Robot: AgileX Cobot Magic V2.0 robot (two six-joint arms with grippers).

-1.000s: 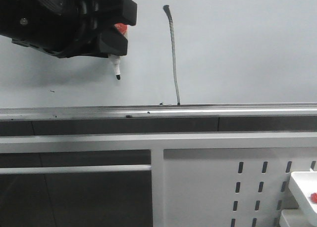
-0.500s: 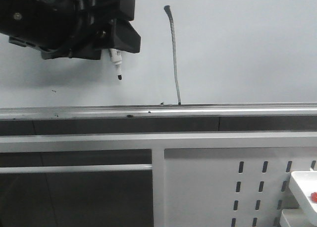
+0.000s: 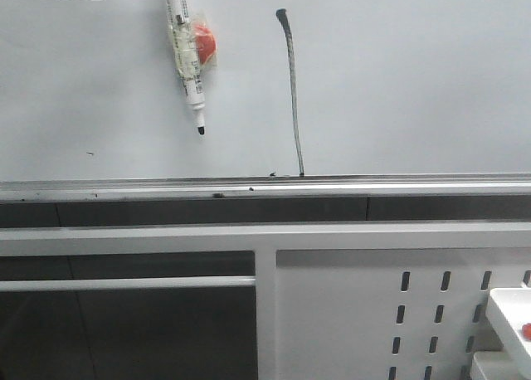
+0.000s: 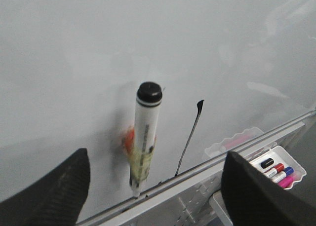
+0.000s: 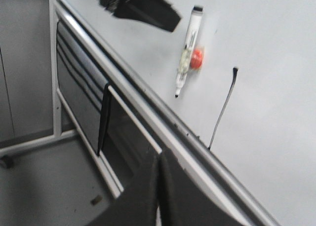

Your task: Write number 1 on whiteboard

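The number 1 [image 3: 292, 90] is a thin dark near-vertical stroke on the whiteboard [image 3: 415, 81], reaching down to the silver rail [image 3: 332, 185]. It also shows in the left wrist view [image 4: 190, 137] and the right wrist view [image 5: 223, 107]. A white marker [image 3: 187, 52] with a red magnet [image 3: 205, 44] hangs on the board left of the stroke, tip down. My left gripper [image 4: 155, 157] is open and empty, its fingers apart on either side of the marker [image 4: 144, 137] and back from it. My right gripper [image 5: 159, 186] is shut and empty, below the rail.
A white perforated panel [image 3: 357, 314] stands under the board. A white tray [image 3: 510, 314] is at the lower right. A tray of coloured markers [image 4: 279, 168] sits below the rail. The left gripper's dark body [image 5: 143, 9] shows left of the marker's upper end in the right wrist view.
My left gripper has let go of the marker and drawn up and left, almost out of the front view. The marker stays stuck on the board.
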